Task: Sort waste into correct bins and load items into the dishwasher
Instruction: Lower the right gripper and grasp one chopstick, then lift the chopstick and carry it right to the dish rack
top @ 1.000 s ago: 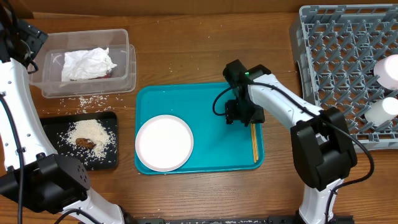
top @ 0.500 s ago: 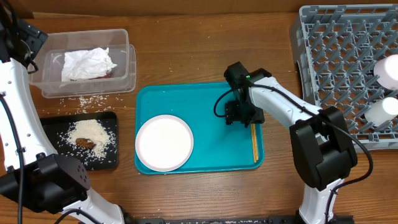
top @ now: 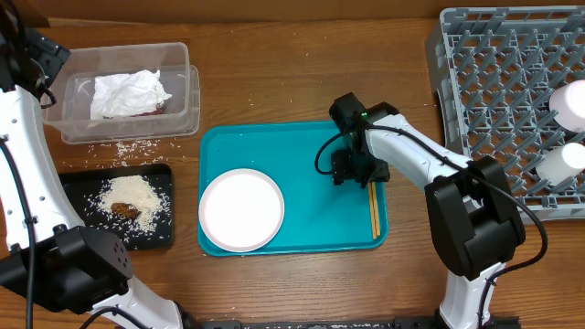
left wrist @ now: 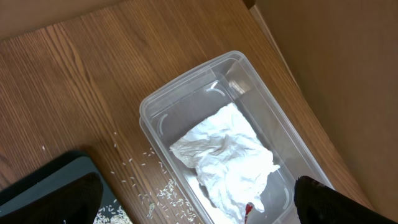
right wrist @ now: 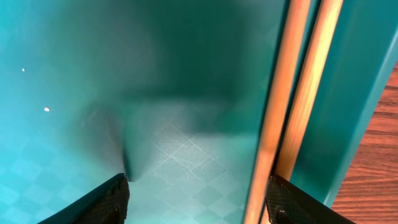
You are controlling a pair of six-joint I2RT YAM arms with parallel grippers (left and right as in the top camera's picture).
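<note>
**A:** Two items left to load, I reckon. Big → small: dish rack (top: pixel 498 100) sits far right, w/ white cup-or-bowl pieces (top: pixel 571 105) already at its right edge.

**B:** Teal tray?

**A:** Teal serving tray (top: pixel 306 151) is mid-table, just the carrier. Clear tub (top: pixel 183 57) top left holds the napkin (top: pixel 128 94), w/ a bit of red wrapper (left wrist: pixel 249 209) peeking from under it. Black tray (top: pixel 75 178) below it has the rice (top: pixel 128 192) + brown scrap (top: pixel 125 211). Some grains lie loose on the table btwn the two bins.

**B:** So waste's mostly sorted. Arms?

**A:** Left gripper (left wrist: pixel 199 183) hangs over the tub, jaws at full spread, empty. Right gripper (right wrist: pixel 196 186) is down near the teal tray's floor by its right side, jaws partway apart, gripping nothing.

**B:** Step in hand?

**A:** Looks like chopstick pickup. Plate (top: pixel 241 209) sits at the tray's left, not yet loaded. Chopsticks (right wrist: pixel 292 93) lie side by side close along the tray's right wall. In the wrist view one fingertip (right wrist: pixel 286 205) sits about over them, the other well off over bare floor.

**B:** Next move?

**A:** Prob. a small shift toward the wall so both sticks fall btwn the pads, then close. Thin, flat on the floor, wall right beside them: easy to pinch only one, or slip.
</note>
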